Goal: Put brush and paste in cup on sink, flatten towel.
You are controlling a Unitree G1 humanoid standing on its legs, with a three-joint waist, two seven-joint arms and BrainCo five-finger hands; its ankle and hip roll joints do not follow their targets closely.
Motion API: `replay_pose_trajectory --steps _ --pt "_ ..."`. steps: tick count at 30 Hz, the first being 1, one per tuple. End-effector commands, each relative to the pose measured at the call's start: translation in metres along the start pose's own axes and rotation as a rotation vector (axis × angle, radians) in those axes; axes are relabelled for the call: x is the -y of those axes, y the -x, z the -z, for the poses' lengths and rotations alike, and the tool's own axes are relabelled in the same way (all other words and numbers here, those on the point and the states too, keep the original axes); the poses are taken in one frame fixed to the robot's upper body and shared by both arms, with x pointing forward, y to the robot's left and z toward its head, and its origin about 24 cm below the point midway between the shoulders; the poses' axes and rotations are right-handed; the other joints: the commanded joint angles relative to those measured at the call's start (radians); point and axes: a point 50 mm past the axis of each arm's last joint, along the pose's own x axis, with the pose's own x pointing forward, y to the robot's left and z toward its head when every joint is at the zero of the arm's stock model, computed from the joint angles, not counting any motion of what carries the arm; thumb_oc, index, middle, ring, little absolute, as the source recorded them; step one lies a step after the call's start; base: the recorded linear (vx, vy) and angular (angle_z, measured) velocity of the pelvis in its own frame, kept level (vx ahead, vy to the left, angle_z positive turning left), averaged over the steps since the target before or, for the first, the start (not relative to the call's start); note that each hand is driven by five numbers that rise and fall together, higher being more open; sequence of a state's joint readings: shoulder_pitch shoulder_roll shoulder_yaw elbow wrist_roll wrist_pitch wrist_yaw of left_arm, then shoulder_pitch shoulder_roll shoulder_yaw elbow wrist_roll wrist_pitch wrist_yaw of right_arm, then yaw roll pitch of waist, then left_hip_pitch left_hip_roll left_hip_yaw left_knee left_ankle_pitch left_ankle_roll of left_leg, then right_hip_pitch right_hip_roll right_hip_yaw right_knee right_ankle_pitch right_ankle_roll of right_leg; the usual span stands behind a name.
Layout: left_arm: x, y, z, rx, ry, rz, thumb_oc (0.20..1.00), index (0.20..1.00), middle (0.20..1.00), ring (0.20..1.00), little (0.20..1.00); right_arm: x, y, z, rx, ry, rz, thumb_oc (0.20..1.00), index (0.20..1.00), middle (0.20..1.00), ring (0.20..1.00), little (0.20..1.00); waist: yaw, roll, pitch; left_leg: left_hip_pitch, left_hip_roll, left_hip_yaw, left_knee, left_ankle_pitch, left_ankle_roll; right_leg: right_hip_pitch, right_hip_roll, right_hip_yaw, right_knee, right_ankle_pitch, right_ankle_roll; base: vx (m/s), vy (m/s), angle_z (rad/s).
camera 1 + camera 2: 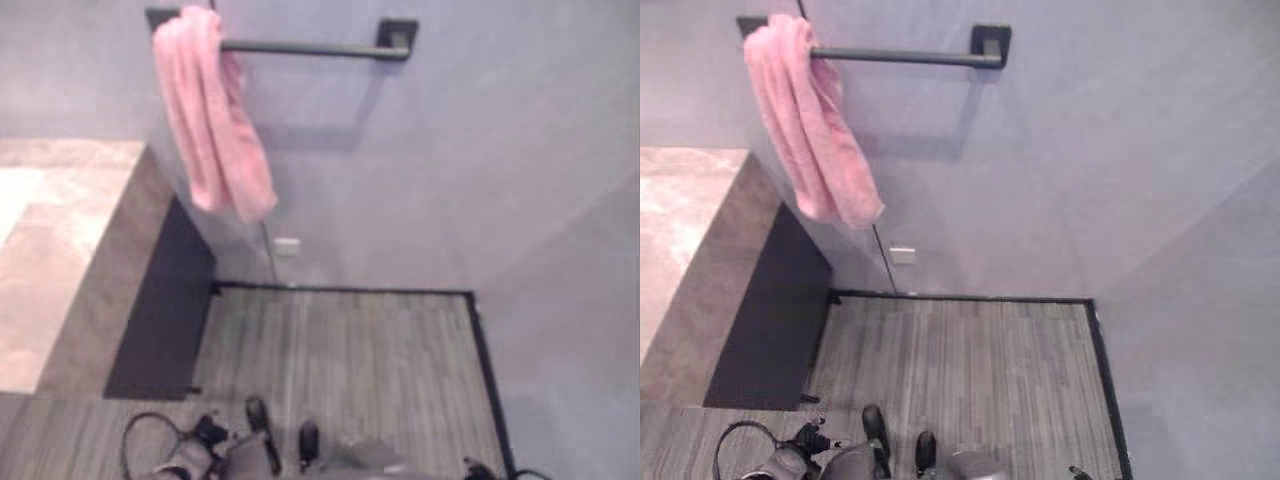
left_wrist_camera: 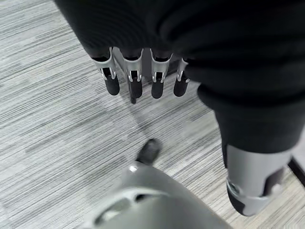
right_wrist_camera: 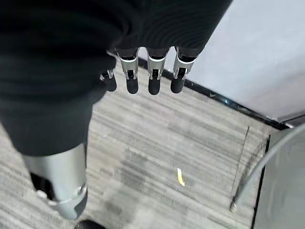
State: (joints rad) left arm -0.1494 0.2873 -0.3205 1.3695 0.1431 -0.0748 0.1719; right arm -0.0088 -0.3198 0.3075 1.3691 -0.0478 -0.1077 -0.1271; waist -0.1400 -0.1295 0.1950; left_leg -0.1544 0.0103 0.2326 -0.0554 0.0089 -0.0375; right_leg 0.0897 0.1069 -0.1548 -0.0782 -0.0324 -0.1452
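A pink towel (image 1: 215, 120) hangs bunched up at the left end of a dark wall bar (image 1: 310, 47), its folds gathered into a narrow strip. My left hand (image 2: 135, 71) hangs down over the grey striped floor, its fingers straight and relaxed, holding nothing. My right hand (image 3: 150, 71) hangs over the floor near the dark skirting at the foot of the wall. It is also open and empty, with the thumb apart from the fingers.
A stone-coloured counter (image 1: 50, 250) stands at the left with a dark panel (image 1: 160, 310) below its side. A white socket (image 1: 287, 245) sits low on the wall. On the floor lies a small yellow scrap (image 3: 180, 176), and a curved metal tube (image 3: 259, 167) rises from the floor.
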Motion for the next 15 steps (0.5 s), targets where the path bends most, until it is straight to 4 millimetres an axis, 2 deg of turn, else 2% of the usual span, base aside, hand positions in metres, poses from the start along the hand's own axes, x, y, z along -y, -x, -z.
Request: replay_pose_trajectory --steps 1,4,5,6,7,9,11,12,13,15 --pt "0.006 0.002 0.008 -0.017 -0.026 0.008 1.000 1.000 1.000 1.000 1.000 0.012 0.000 0.004 0.008 0.036 0.031 1.000 1.000 1.000 1.000 1.000 0.004 0.063 -0.045 0.066 0.017 0.000 -0.032 0.051 -0.002 -0.001 -0.040 0.091 0.146 -0.127 0.124 0.48 0.190 -0.09" --pt "0.007 0.004 0.016 -0.039 -0.037 0.015 1.000 1.000 1.000 1.000 1.000 0.009 0.000 0.001 0.020 0.018 0.028 1.000 1.000 1.000 1.000 1.000 0.003 0.061 -0.068 0.079 0.009 -0.004 -0.032 0.062 0.006 0.012 -0.051 0.106 0.155 -0.142 0.128 0.40 0.201 -0.45" --pt "0.007 0.004 0.018 -0.044 -0.033 0.013 1.000 1.000 1.000 1.000 1.000 0.008 0.000 -0.003 0.035 -0.010 0.026 1.000 1.000 1.000 1.000 1.000 0.003 0.059 -0.078 0.084 -0.005 0.004 0.000 0.037 0.020 0.027 -0.068 0.123 0.172 -0.151 0.138 0.25 0.162 -0.62" --pt "0.007 0.004 0.018 -0.044 -0.033 0.013 1.000 1.000 1.000 1.000 1.000 0.007 0.000 -0.003 0.035 -0.010 0.026 1.000 1.000 1.000 1.000 1.000 0.004 0.058 -0.079 0.082 -0.005 0.005 0.004 0.035 0.020 0.026 -0.069 0.124 0.173 -0.152 0.138 0.48 0.341 -0.25" --pt "0.005 0.003 0.017 -0.040 -0.022 0.010 1.000 1.000 1.000 1.000 1.000 0.003 0.000 -0.004 0.038 -0.017 0.009 1.000 1.000 1.000 1.000 1.000 0.007 0.055 -0.086 0.072 -0.018 0.018 0.063 -0.013 0.041 0.028 -0.091 0.133 0.207 -0.159 0.155 0.34 0.286 -0.22" --pt "0.001 0.003 0.013 -0.022 -0.018 -0.002 1.000 1.000 1.000 1.000 1.000 -0.002 0.000 -0.008 0.052 -0.013 -0.002 1.000 1.000 1.000 1.000 1.000 0.009 0.056 -0.091 0.062 -0.029 0.030 0.106 -0.051 0.056 0.020 -0.108 0.137 0.233 -0.156 0.174 0.36 0.339 -0.31" --pt "0.001 0.002 0.008 0.003 -0.033 0.001 1.000 1.000 1.000 1.000 1.000 -0.004 0.000 -0.009 0.050 -0.013 -0.008 1.000 1.000 1.000 1.000 1.000 0.013 0.059 -0.099 0.066 -0.042 0.033 0.116 -0.074 0.071 0.013 -0.123 0.139 0.253 -0.136 0.196 0.22 0.241 -0.39" --pt "0.001 0.002 0.008 0.003 -0.033 0.001 1.000 1.000 1.000 1.000 1.000 -0.004 0.000 -0.009 0.050 -0.013 -0.008 1.000 1.000 1.000 1.000 1.000 0.014 0.060 -0.099 0.066 -0.042 0.033 0.116 -0.074 0.072 0.012 -0.123 0.140 0.253 -0.135 0.196 0.23 0.337 -0.30" --pt "0.000 0.001 0.004 0.020 -0.046 0.000 1.000 1.000 1.000 1.000 1.000 -0.005 0.000 -0.014 0.065 -0.018 -0.014 1.000 1.000 1.000 1.000 1.000 0.012 0.068 -0.107 0.082 -0.055 0.042 0.102 -0.093 0.089 -0.006 -0.137 0.144 0.290 -0.099 0.220 0.20 0.327 -0.19" --pt "0.001 0.001 0.003 0.022 -0.052 0.001 1.000 1.000 1.000 1.000 1.000 -0.006 0.000 -0.015 0.067 -0.016 -0.016 1.000 1.000 1.000 1.000 1.000 0.014 0.071 -0.108 0.091 -0.060 0.044 0.094 -0.097 0.095 -0.019 -0.142 0.147 0.312 -0.089 0.227 0.15 0.256 0.09"
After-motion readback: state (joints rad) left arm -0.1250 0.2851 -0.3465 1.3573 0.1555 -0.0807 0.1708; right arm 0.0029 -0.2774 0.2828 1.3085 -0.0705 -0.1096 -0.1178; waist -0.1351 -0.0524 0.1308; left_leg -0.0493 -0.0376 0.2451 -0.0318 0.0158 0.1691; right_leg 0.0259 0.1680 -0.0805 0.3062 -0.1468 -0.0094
